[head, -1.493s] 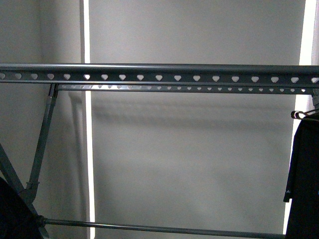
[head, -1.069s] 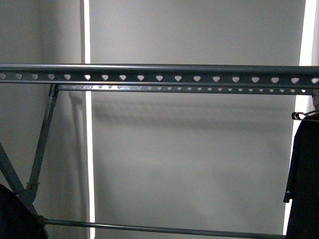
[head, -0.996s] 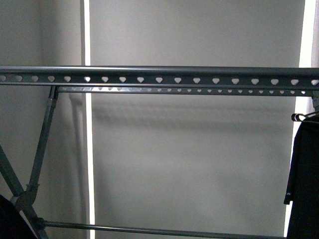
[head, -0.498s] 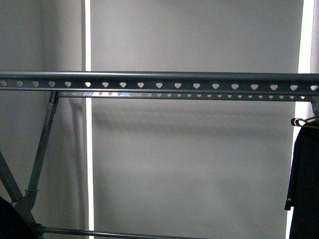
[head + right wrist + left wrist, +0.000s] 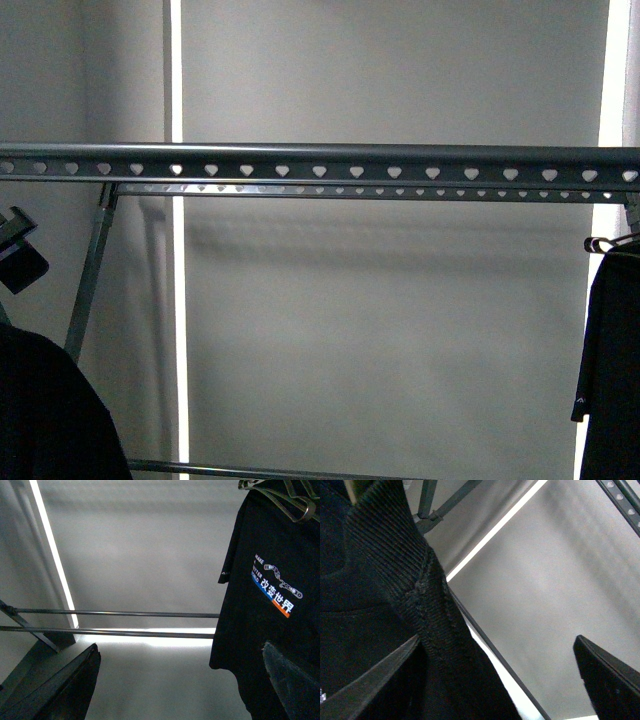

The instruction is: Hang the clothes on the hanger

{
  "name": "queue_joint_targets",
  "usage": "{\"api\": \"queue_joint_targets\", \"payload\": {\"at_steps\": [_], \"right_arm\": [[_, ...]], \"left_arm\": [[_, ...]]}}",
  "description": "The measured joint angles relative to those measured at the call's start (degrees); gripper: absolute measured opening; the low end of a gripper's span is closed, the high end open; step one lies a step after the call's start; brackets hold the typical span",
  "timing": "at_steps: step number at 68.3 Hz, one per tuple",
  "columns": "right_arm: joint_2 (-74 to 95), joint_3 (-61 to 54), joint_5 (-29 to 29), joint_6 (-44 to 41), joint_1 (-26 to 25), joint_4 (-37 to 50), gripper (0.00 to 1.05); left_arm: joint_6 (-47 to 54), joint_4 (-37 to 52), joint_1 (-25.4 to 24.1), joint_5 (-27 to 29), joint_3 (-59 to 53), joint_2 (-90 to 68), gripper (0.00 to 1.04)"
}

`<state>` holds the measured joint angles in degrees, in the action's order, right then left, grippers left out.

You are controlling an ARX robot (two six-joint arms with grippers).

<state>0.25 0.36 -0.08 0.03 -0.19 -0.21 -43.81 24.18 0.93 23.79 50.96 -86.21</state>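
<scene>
At the lower left of the front view the top (image 5: 45, 405) rises as a black mass, below the left part of the rack (image 5: 320, 160). In the left wrist view its ribbed collar lies against one finger of the left gripper (image 5: 497, 640). The jaws stand wide apart with nothing pinched between them, and I cannot tell whether the collar is hooked over that finger. Only a sliver of white print shows on the top from here.

The rack's heart-punched rail runs level from side to side, above the gripper and toward the robot's right. The lift, I judge, must go up and rightward, with the top's width laid along the rail. The left arm is the nearer one.

The right gripper (image 5: 180, 647) is spread wide and empty. It faces the lower bars (image 5: 115, 622) and a printed shirt (image 5: 260, 605) hanging from a small hanger (image 5: 295, 505) at the far right.
</scene>
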Motion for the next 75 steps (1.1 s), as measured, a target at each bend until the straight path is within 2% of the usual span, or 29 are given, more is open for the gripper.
{"api": "queue_joint_targets", "payload": {"at_steps": [19,22,24,33,49,55,61,66,71,75], "right_arm": [[0.0,0.0,0.0,0.0,0.0,0.0,0.97],[0.0,0.0,0.0,0.0,0.0,0.0,0.97],[0.0,0.0,0.0,0.0,0.0,0.0,0.97],[0.0,0.0,0.0,0.0,0.0,0.0,0.97],[0.0,0.0,0.0,0.0,0.0,0.0,0.97],[0.0,0.0,0.0,0.0,0.0,0.0,0.97],[0.0,0.0,0.0,0.0,0.0,0.0,0.97],[0.0,0.0,0.0,0.0,0.0,0.0,0.97],[0.0,0.0,0.0,0.0,0.0,0.0,0.97],[0.0,0.0,0.0,0.0,0.0,0.0,0.97]], "left_arm": [[0.8,-1.2,-0.4,0.2,3.1,-3.3,0.38],[0.9,-1.6,-0.6,-0.5,3.1,-3.3,0.31],[1.2,-1.8,-0.9,-1.4,3.0,-3.3,0.23],[-0.3,-2.8,-1.7,-4.7,2.1,-2.6,0.06],[2.7,-8.0,-2.8,-12.5,-3.5,3.5,0.05],[6.9,-9.7,-2.9,-17.9,-7.0,8.3,0.05],[11.5,-12.7,-2.7,-23.8,-9.1,12.3,0.05],[16.4,-15.8,-2.2,-30.8,-10.6,15.5,0.05],[22.5,-20.4,-1.6,-40.1,-11.0,19.6,0.04],[25.8,-20.8,-1.6,-43.8,-10.9,20.5,0.04]]}}
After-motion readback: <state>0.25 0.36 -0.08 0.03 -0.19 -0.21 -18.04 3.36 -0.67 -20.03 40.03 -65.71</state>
